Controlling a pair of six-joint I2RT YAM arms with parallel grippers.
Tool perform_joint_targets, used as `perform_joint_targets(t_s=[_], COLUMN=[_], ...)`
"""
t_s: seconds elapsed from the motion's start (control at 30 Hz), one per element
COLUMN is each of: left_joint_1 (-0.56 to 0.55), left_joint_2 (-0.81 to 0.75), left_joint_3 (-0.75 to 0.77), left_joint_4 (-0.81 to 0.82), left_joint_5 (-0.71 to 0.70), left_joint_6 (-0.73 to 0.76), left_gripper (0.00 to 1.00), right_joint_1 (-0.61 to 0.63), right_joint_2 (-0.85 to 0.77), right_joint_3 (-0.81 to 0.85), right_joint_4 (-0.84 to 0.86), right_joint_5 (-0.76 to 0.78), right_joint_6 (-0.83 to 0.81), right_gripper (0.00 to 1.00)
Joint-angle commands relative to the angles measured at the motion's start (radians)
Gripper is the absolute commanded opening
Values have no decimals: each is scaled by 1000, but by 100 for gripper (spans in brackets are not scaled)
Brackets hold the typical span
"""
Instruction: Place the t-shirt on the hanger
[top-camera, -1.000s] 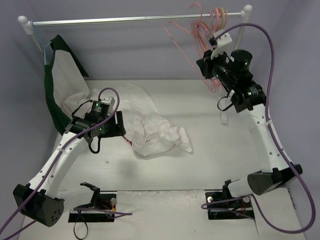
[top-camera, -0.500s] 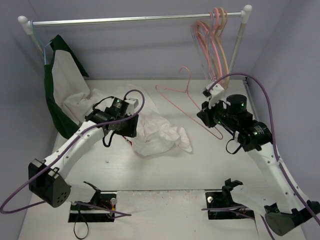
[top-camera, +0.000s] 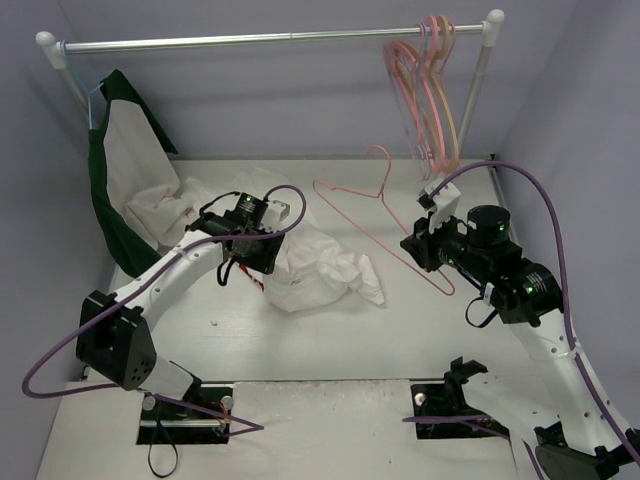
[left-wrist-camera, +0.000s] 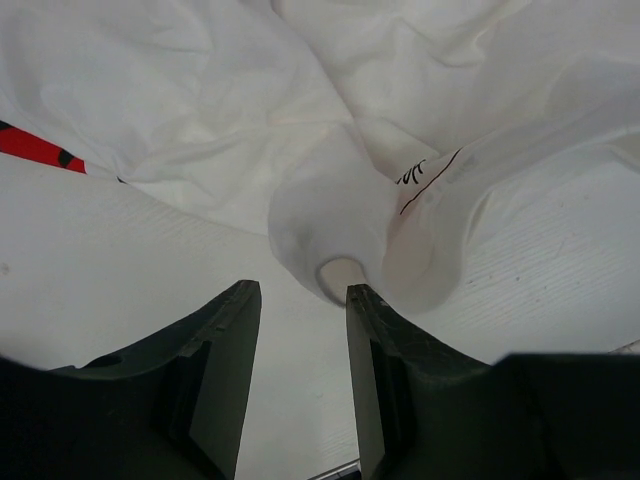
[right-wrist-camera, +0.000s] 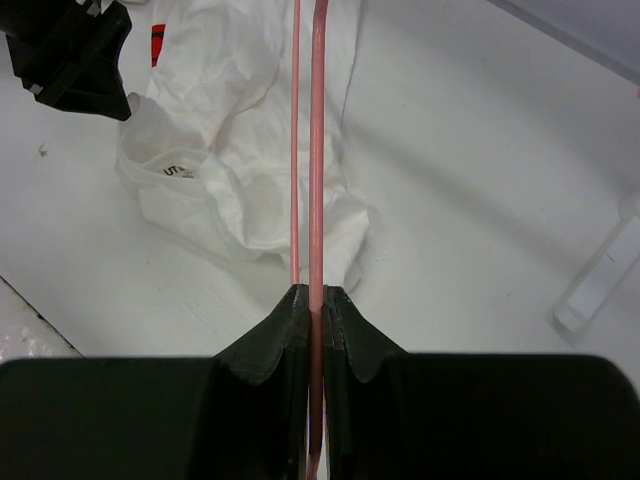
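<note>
Broadly, the white table (top-camera: 330, 340) fills the scene, with a metal rail (top-camera: 250, 41) running across its far side. A white shirt with dark green trim (top-camera: 120, 170) hangs from the rail's left end, its lower part spilling onto the table.

Next in size, the t-shirt (top-camera: 320, 265) lies crumpled in a heap near the middle of the table, on the left arm's side. It is on the table, not on any hanger.

The hanger (right-wrist-camera: 318, 150), thin and pale pink, is held off the rail over the table between the heap and the right arm. It is tilted, its hook pointing toward the rail, and one corner reaches over the edge of the t-shirt. A bunch of pink and peach hangers (top-camera: 430, 90) hangs at the rail's right end.

The right gripper (right-wrist-camera: 312, 295) is clenched on the hanger's wire, which runs straight out from between its closed fingers.

The left gripper (left-wrist-camera: 303, 295) hovers low at the near-left edge of the heap. Its jaws stand apart with bare table showing between them, gripping nothing. A rounded fold of cloth lies just ahead of the right fingertip.

A strip of red print (left-wrist-camera: 35, 145) shows at the heap's left side.
</note>
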Motion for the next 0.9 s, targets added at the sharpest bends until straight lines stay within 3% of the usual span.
perform_joint_targets(t_s=[0.0, 0.2, 0.27, 0.4, 0.43, 0.57, 0.73, 0.87], left_joint_1=[11, 24, 25, 28, 30, 60, 120, 119], left_joint_2=[-6, 42, 55, 77, 80, 101, 134, 144], left_joint_3=[52, 51, 49, 48, 58, 141, 305, 397], left_joint_4=[65, 79, 85, 99, 104, 90, 24, -4], left_joint_5=[32, 61, 67, 75, 72, -19, -244, -278], left_joint_6=[23, 20, 20, 11, 6, -46, -115, -176], left_gripper=[39, 39, 35, 12, 1, 0, 0, 0], right_joint_1=[5, 7, 7, 7, 7, 7, 7, 8], right_joint_2=[-2, 4, 8, 12, 11, 6, 18, 40], right_joint_3=[4, 7, 9, 6, 4, 10, 4, 6], right_joint_4=[29, 28, 21, 3, 0, -6, -2, 7], right_joint_5=[-18, -11, -20, -38, -48, -95, -176, -236], right_joint_6=[-4, -13, -19, -38, -47, -68, -82, -82], right_gripper=[0, 0, 0, 0, 0, 0, 0, 0])
